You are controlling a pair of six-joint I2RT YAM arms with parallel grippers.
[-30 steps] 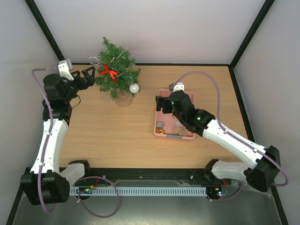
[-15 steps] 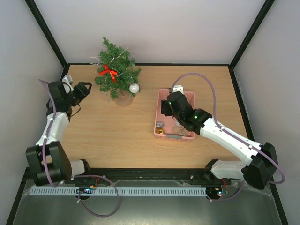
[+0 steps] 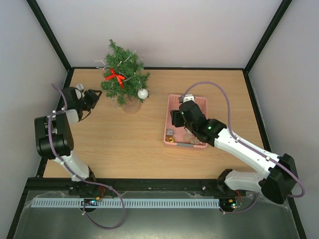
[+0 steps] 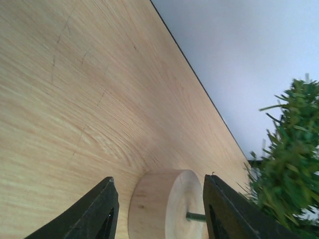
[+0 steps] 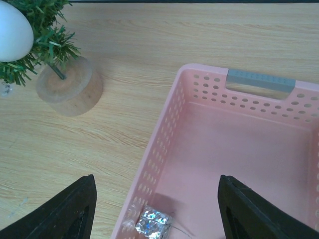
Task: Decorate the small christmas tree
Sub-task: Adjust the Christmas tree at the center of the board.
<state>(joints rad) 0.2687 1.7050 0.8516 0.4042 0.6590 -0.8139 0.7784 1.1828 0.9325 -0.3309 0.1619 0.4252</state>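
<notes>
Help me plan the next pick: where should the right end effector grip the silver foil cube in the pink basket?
Probably from straight above, pinching the two flat faces that run crosswise to the wall: the silver foil cube lies close against the pink basket's perforated side wall, leaving little room for a finger there.

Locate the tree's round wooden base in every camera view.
Top external: wooden base at upper left of the table, under the small christmas tree.
Left wrist: base at bottom centre, cut by the lower edge.
Right wrist: base at upper left, left of the pink basket.
Shared landmark: the tree's green branches.
</notes>
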